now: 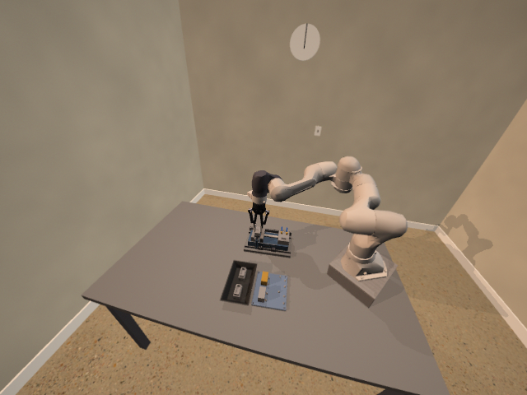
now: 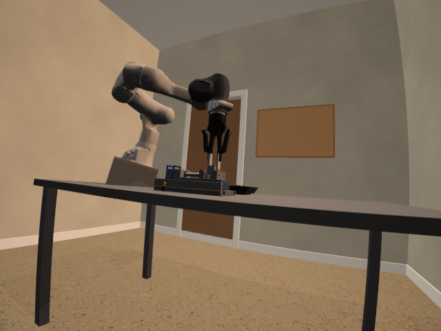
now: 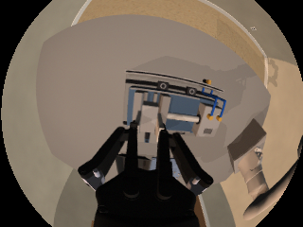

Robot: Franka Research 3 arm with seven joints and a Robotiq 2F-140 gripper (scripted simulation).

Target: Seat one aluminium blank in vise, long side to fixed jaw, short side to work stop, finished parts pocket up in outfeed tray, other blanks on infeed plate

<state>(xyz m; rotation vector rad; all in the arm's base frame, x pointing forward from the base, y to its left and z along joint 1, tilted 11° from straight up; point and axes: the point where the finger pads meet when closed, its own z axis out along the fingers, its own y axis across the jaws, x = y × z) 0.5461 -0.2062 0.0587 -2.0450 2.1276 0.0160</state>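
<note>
My gripper stands upright over the vise, at the end away from the blue hoses. It is shut on a light grey aluminium blank, held low in the vise's opening beside the fixed jaw. I cannot tell whether the blank rests on the bars. In the side view the fingertips reach down to the vise's top. On the infeed plate lie a brass blank and an aluminium blank. The outfeed tray holds two finished parts.
The robot's base stands on a block to the right of the vise. The tray and plate sit side by side in front of the vise. The table's edges are far from the work area.
</note>
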